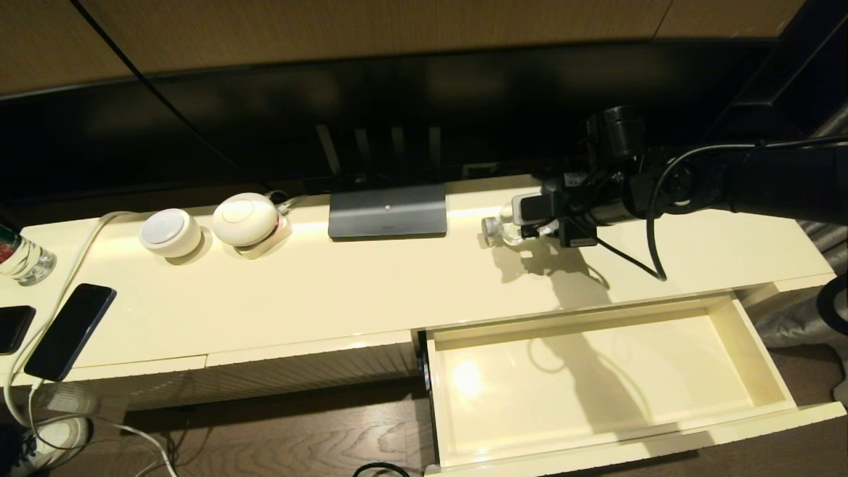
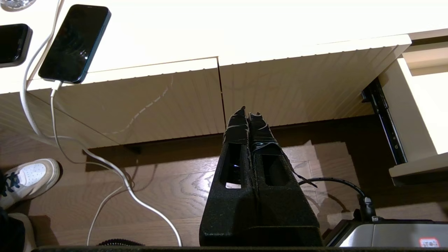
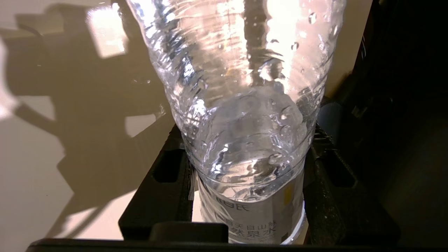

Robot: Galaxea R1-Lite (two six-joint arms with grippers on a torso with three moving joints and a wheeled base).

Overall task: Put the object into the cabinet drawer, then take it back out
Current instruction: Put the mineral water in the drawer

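The small clear water bottle (image 1: 501,230) lies sideways in the air just over the back right of the cream cabinet top (image 1: 371,291), cap pointing left. My right gripper (image 1: 538,222) is shut on its labelled body. In the right wrist view the bottle (image 3: 245,105) fills the space between the black fingers (image 3: 171,175) of the right gripper (image 3: 246,140). The cabinet drawer (image 1: 768,371) stands pulled out below, its smooth interior bare; its side wall (image 2: 409,115) shows in the left wrist view. My left gripper (image 2: 247,113) is shut on nothing, parked low before the ribbed cabinet front.
A grey router (image 1: 387,212) and two white round devices (image 1: 170,232) (image 1: 245,218) sit along the back. Phones (image 1: 69,330) on a white cable and a red-labelled glass bottle (image 1: 20,255) lie far left. A black screen (image 1: 397,99) rises behind.
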